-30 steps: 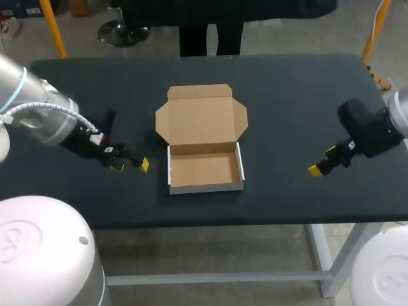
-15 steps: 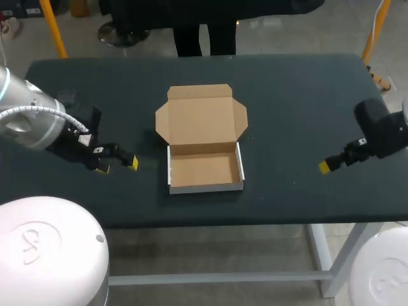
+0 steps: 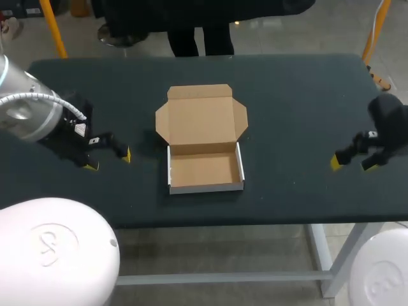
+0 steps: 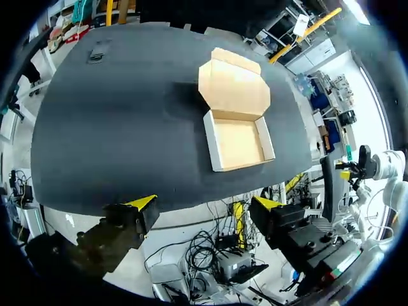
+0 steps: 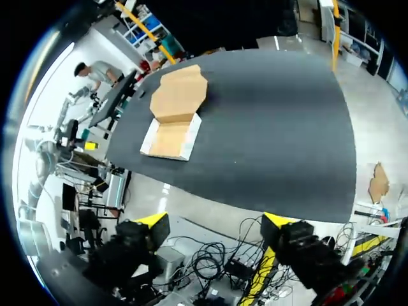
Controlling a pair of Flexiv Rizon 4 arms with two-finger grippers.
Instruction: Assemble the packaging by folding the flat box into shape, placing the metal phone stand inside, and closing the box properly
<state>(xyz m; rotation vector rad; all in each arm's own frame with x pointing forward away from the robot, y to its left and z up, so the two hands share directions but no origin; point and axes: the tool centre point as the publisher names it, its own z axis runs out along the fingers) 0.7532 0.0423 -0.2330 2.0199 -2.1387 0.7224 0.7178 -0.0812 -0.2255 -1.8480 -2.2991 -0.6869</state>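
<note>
The cardboard box [image 3: 205, 171] sits mid-table, already folded into a shallow tray. Its white outer walls stand upright and the plain brown floor shows in full. Its lid [image 3: 201, 118] lies open and flat on the dark table [image 3: 293, 95], joined to the tray's far wall, with the side flaps and tuck flap spread out — all of it plain brown board.

Out to the box's left, level with the tray and well apart from it, hangs the left gripper [image 3: 109, 160]. Its two yellow tips are spread wide and nothing is between them. From its own wrist camera the fingers [image 4: 143, 204] frame the scene, with the box [image 4: 236, 143] ahead of them, tray nearer and lid [image 4: 233, 89] beyond.

Over on the box's right, even farther off, is the right gripper [image 3: 352, 164] — also released, tips parted and gripping nothing. Its wrist view shows the box [image 5: 171, 137] far ahead across a long stretch of table [image 5: 287, 127].

One more item: a small dark object [image 4: 97, 54] lies on the table well to the left of the box's lid, toward the left arm's side. It is too small to tell what it is.
</note>
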